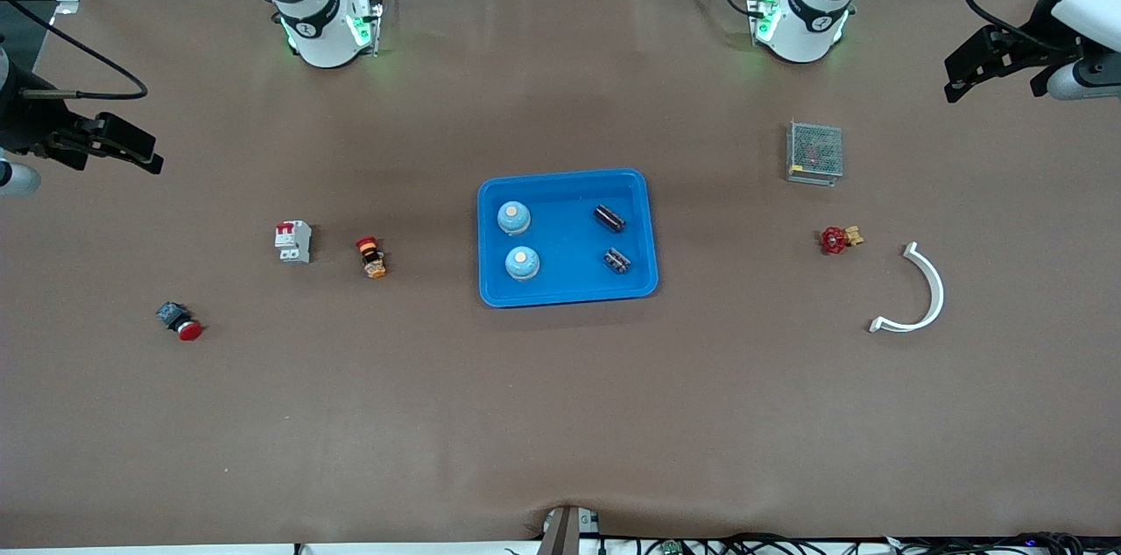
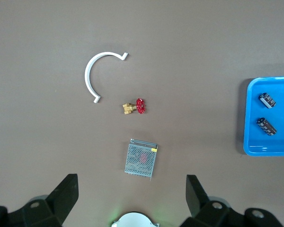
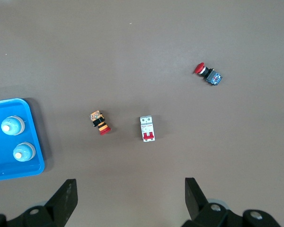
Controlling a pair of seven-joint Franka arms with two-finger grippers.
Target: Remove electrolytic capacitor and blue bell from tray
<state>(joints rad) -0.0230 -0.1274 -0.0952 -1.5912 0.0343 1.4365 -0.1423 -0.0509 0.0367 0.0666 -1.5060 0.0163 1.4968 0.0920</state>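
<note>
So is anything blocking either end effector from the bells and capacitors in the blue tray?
Nothing visible. Both open end effectors, left and right, wait at the table's ends, and only a few low parts on the brown table lie between them and the bright-blue plastic tray.

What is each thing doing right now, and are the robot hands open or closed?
Left gripper: open, empty, waiting above the table.
Right gripper: open, empty, waiting above the table.
Blue tray: flat on the table, holding four parts.
Two blue bells: upright in the tray.
Two electrolytic capacitors: lying on their sides in the tray.
Red valve: lying on the table.
</note>
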